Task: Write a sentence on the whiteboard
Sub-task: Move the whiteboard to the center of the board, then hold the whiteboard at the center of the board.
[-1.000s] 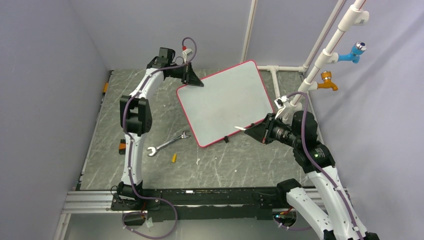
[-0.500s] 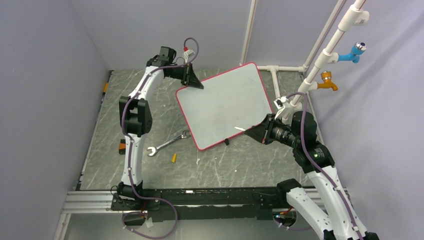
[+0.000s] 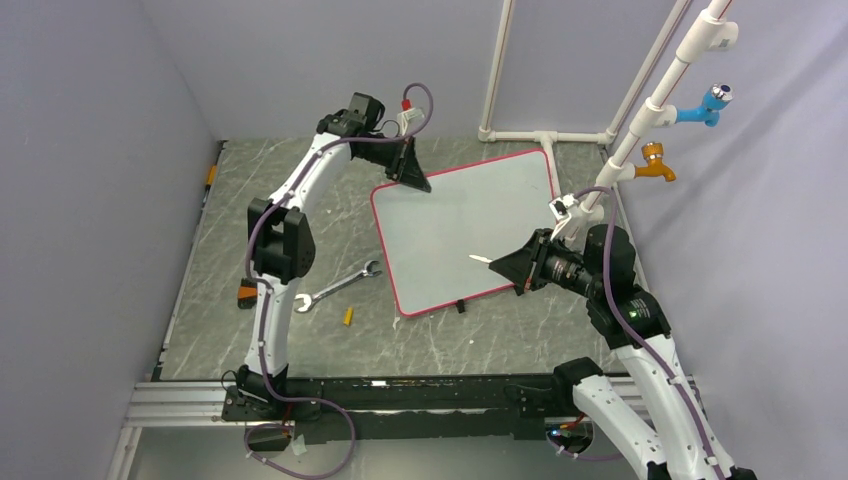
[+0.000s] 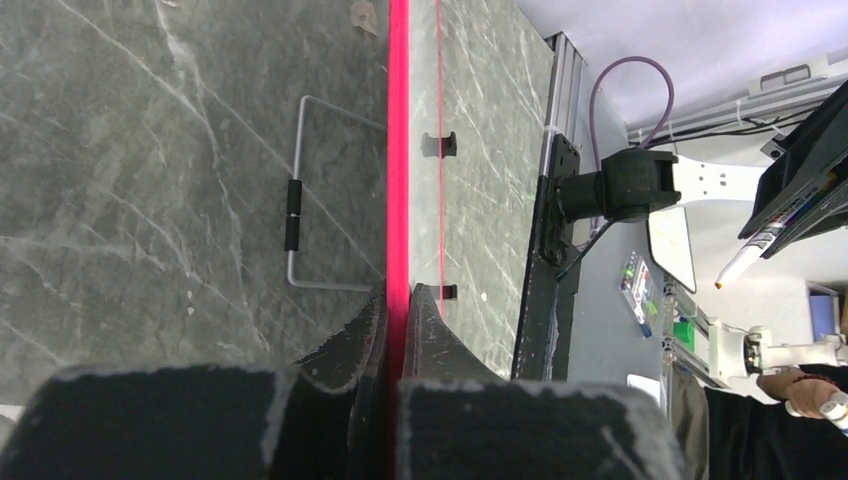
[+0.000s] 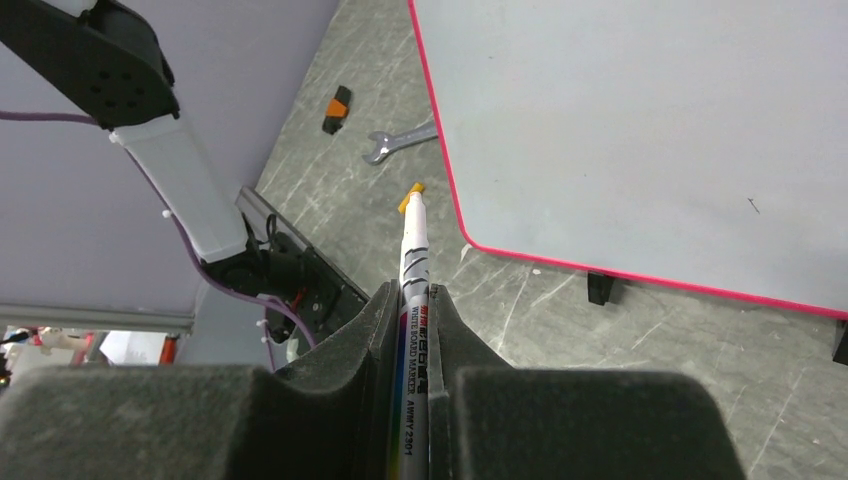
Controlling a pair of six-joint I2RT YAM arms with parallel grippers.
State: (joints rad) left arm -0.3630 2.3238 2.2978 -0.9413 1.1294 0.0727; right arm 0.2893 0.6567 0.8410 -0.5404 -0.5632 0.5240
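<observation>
The left fingers [image 4: 366, 328] pinch the whiteboard's [image 3: 465, 225] red rim; the right fingers [image 5: 452, 318] clamp an orange-tipped marker [image 5: 414, 250].

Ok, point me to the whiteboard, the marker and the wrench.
whiteboard [image 3: 455, 225]: top external view, bare middle of its white face.
marker [image 5: 414, 252]: right wrist view, white barrel below the orange tip.
wrench [image 3: 338, 286]: top external view, middle of its shank.
</observation>
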